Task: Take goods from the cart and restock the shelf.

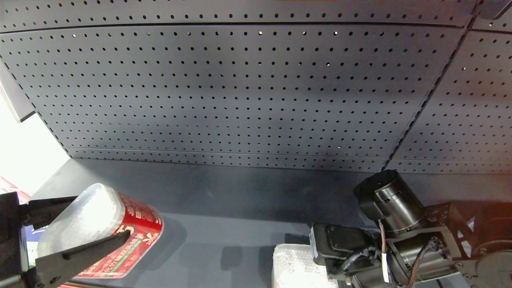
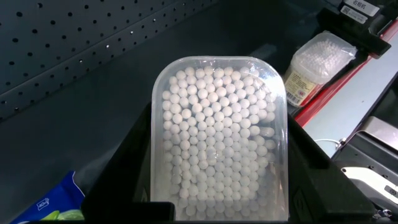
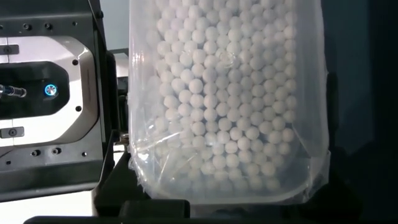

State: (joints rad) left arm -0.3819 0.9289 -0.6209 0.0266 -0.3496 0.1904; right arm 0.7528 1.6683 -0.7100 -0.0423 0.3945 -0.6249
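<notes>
My left gripper (image 1: 102, 218) is shut on a clear swab box with a red label (image 1: 100, 232), tilted just above the dark shelf board (image 1: 224, 200) at its left front. In the left wrist view the box (image 2: 221, 124) sits between the black fingers (image 2: 127, 168), its white swab tips showing through the lid. My right gripper (image 3: 227, 137) is shut on a second clear swab box (image 3: 227, 93). That box (image 1: 294, 262) is at the shelf's front right, below the right wrist.
A dark pegboard (image 1: 248, 92) backs the shelf. A swab box (image 2: 317, 65) stands by a red shelf-edge strip (image 2: 339, 87). A blue packet (image 2: 53, 205) lies close to the left gripper. The shelf's middle is bare.
</notes>
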